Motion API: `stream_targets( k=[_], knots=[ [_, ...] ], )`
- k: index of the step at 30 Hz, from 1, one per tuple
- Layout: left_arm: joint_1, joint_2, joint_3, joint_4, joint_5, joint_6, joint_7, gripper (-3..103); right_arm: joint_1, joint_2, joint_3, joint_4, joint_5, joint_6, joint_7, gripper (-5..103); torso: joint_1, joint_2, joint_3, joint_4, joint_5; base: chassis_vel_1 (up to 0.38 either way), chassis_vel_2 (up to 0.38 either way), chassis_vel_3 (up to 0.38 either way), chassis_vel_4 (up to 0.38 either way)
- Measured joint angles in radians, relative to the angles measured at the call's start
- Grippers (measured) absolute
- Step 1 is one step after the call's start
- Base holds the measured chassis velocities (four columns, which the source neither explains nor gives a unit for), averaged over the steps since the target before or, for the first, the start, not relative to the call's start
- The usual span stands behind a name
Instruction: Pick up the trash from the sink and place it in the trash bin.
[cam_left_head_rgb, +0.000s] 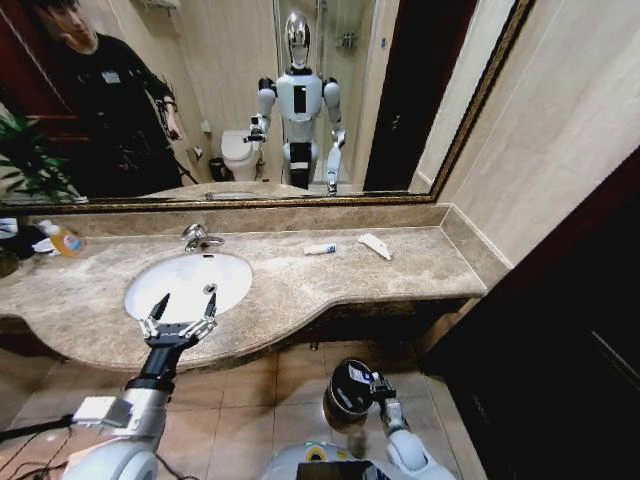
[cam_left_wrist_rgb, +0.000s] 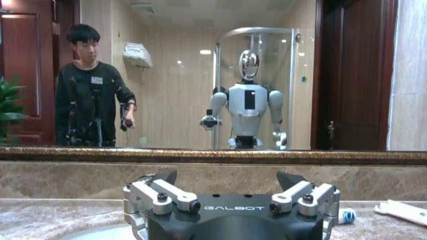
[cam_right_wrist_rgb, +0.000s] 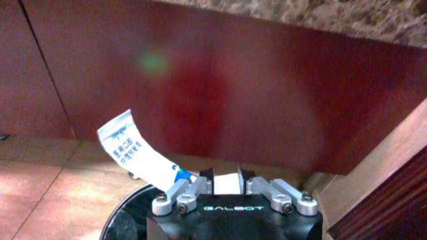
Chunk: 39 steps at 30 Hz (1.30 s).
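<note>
The white oval sink (cam_left_head_rgb: 190, 278) is set in the marble countertop. My left gripper (cam_left_head_rgb: 183, 305) hovers open over the basin's front rim; in the left wrist view its fingers (cam_left_wrist_rgb: 163, 179) stand wide apart with nothing between them. A small white tube (cam_left_head_rgb: 320, 249) and a flat white wrapper (cam_left_head_rgb: 375, 246) lie on the counter right of the sink, the tube (cam_left_wrist_rgb: 345, 216) and wrapper (cam_left_wrist_rgb: 403, 210) also in the left wrist view. Low at the floor, my right gripper (cam_right_wrist_rgb: 225, 176) is shut on a white-and-blue packet (cam_right_wrist_rgb: 133, 150), right over the black trash bin (cam_left_head_rgb: 330, 400).
A chrome faucet (cam_left_head_rgb: 196, 236) stands behind the basin. A clear bottle with orange liquid (cam_left_head_rgb: 66, 240) sits at the counter's far left beside a plant. A dark red cabinet wall (cam_right_wrist_rgb: 200, 90) rises close behind the bin, under the counter edge. The mirror shows a person standing.
</note>
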Motion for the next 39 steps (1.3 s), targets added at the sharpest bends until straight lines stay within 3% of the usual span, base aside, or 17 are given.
stream_targets(
  k=[13,33,39],
  knots=[
    [0.0,0.0,0.0,0.0,0.0,0.0,0.0,100,0.022,0.047,-0.004,-0.033,-0.057,0.028,-0.011,19,0.0,0.0,0.0,0.0001,-0.0001,0.0,0.0,0.0,0.0],
    [0.0,0.0,0.0,0.0,0.0,0.0,0.0,100,-0.012,0.032,-0.004,0.016,-0.081,0.04,0.005,93,0.0,0.0,0.0,0.0,0.0,0.0,0.0,0.0,0.0],
    [0.0,0.0,0.0,0.0,0.0,0.0,0.0,100,-0.055,0.001,-0.004,0.104,-0.07,0.039,0.029,100,0.0,0.0,0.0,0.0,0.0,0.0,0.0,0.0,0.0]
  ],
)
